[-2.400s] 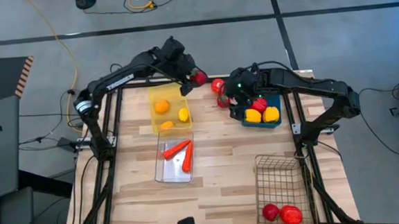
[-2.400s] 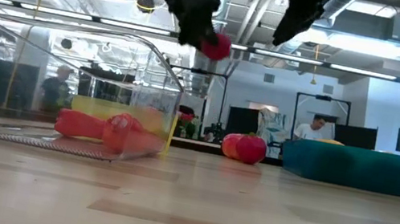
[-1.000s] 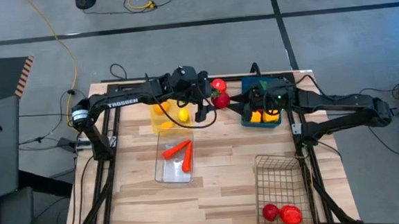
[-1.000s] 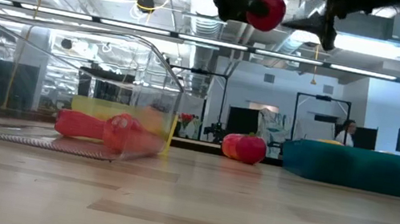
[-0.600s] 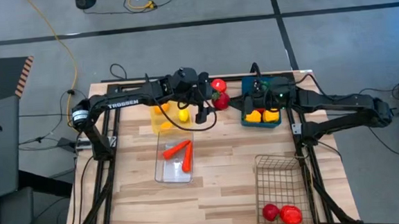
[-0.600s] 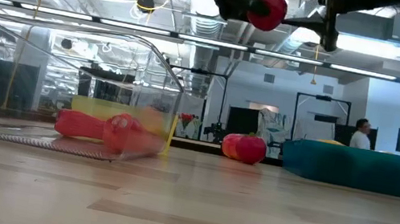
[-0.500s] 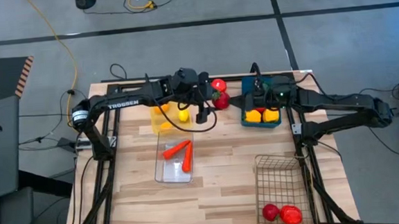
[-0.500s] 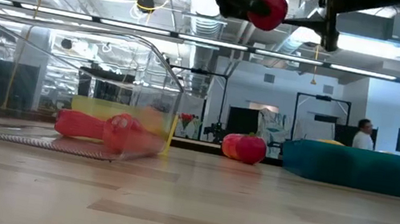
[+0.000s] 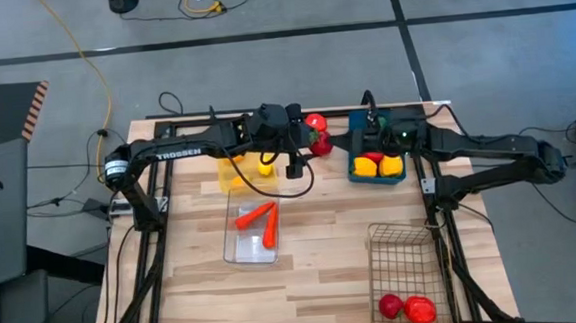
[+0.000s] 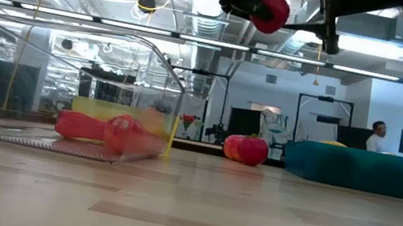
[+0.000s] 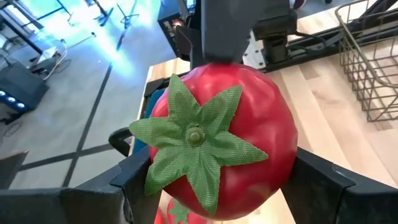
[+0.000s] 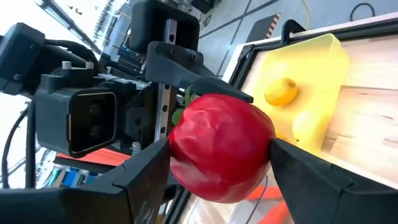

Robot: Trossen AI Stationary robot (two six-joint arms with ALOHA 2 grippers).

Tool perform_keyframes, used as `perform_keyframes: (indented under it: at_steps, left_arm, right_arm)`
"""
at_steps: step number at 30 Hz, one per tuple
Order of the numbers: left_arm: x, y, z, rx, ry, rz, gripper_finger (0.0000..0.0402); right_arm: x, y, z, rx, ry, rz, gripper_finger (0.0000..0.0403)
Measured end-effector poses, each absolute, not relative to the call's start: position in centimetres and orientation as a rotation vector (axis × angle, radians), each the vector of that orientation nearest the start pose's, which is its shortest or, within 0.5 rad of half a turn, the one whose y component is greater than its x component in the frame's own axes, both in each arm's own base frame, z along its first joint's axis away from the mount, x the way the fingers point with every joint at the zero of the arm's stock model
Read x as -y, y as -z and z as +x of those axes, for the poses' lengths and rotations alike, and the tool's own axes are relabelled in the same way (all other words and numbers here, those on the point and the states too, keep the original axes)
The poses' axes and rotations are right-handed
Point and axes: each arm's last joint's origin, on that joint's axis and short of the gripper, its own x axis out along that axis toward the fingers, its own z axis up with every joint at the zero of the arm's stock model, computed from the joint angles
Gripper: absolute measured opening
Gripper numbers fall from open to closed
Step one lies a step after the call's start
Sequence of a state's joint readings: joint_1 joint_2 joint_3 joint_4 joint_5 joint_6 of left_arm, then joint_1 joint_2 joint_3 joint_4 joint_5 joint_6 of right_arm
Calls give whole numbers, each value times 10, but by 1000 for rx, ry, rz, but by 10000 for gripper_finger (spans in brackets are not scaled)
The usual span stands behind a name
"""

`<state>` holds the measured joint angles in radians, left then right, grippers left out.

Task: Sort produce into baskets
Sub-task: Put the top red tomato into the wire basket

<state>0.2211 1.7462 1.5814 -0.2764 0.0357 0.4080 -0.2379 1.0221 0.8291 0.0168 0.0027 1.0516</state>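
Note:
A red toy tomato (image 9: 319, 146) with a green leaf top hangs in the air between my two grippers, above the table's far middle; the low view (image 10: 271, 14) shows it high up. My left gripper (image 9: 310, 146) reaches it from the left and is shut on it. My right gripper (image 9: 337, 140) reaches it from the right and is part open around it. A second red tomato (image 9: 315, 123) lies on the table just beyond. The yellow bin (image 9: 231, 175) holds an orange and a lemon, and the blue bin (image 9: 353, 174) holds peppers. My left gripper pinches the tomato by two opposite sides (image 11: 283, 155) between its two fingers. The fingers come level from the table's left, and the leaf top (image 11: 196, 134) faces its wrist. The tomato is lifted clear of the table. My right gripper has the tomato between its two fingers, one on each side (image 12: 180, 149). The fingers come level from the table's right and lie crosswise to the left gripper's fingers (image 12: 211, 87). The tomato is clear of the table.
The clear bin (image 9: 229, 247) with orange carrots stands at the middle left. The wire basket (image 9: 380, 266) with red produce (image 9: 405, 308) stands at the near right. More red produce (image 10: 246, 148) lies on the table by the blue bin. Bare wood lies at the near middle.
The tomato has stayed almost still in the air in my left gripper. My right gripper has drawn a little toward the far edge beside it, uncovering the yellow peppers in the blue bin.

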Motion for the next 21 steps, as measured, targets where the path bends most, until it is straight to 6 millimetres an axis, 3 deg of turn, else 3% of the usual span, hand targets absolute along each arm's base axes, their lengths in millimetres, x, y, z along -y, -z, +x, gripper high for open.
perform_keyframes:
  at_steps: [21]
  left_arm:
    - [-90, -331, 389, -612, -190, 359, 259]
  right_arm:
    - [65, -296, 261, -52, 355, 1094, 295]
